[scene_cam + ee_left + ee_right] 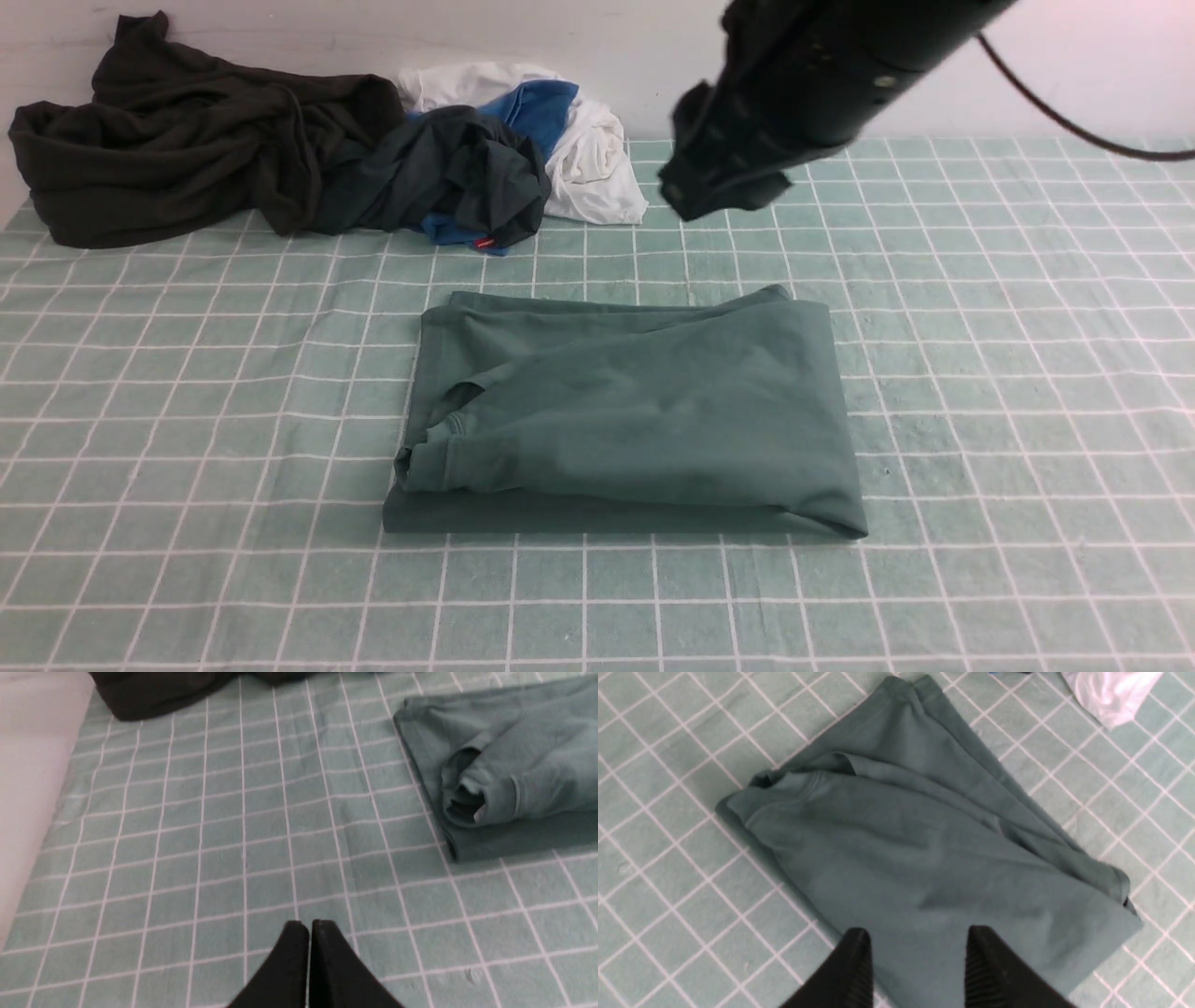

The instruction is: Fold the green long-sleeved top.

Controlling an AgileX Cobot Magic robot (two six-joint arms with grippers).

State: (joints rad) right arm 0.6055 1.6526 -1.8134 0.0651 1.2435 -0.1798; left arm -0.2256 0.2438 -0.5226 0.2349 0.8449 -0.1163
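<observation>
Folded into a squarish packet: one large sage-green long-sleeved top of soft matte knit (pixel 644 411), lying at the middle of the counter on a pale green cloth with a white grid (pixel 1008 392). Several layers stacked, a ribbed cuff or hem rolled open at the packet's left edge, a thin lower layer peeking out along the near edge. Judged nearly or fully done, the shape compact and the edges roughly square; perhaps only a tidy-up of that loose roll left.

Right hand (pixel 915 961) raised above the packet, black fingers spread apart with nothing between them, clear of the fabric. Likely lifted so as to leave the finished fold undisturbed. In the front view only as a dark bulk high over the far side of the top, fingertips not distinguishable there.

Left hand (pixel 309 952) high over bare cloth, well to the side of the packet, fingers pressed together on nothing. Parked out of the way, by the look of it.

Along the far edge, apart from the top, a heap of other clothes: one very dark olive-brown garment (pixel 187 140), one blackish-green garment (pixel 457 173), one white garment (pixel 588 149), one blue piece (pixel 537 107). Four crumpled items seen there, presumably awaiting their turn.

Counted: one folded top, two hands, four loose garments.
</observation>
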